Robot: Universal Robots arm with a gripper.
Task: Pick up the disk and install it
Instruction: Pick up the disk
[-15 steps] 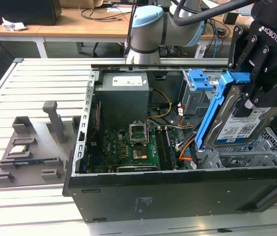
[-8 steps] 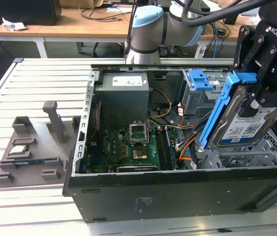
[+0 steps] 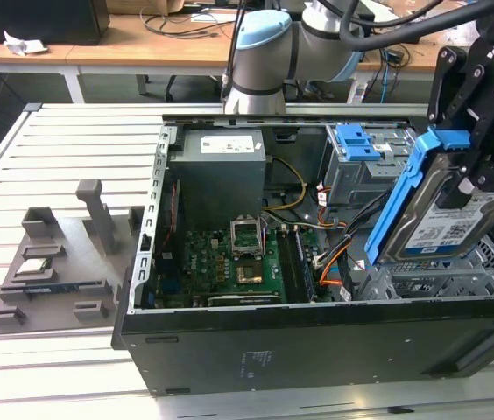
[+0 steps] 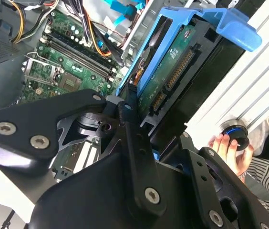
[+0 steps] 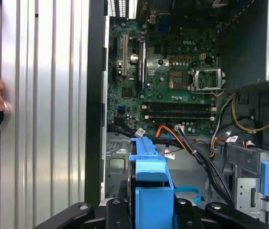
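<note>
Here the jaws clamp the disk [image 3: 440, 206] on edge above the open case [image 3: 317, 332], its long axis steeply tilted.

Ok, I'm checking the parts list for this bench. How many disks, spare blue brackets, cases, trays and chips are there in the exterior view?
Disk: 1
Blue bracket, in the bay: 1
Case: 1
Grey tray: 1
Chip, on the tray: 1
Total: 5
</note>
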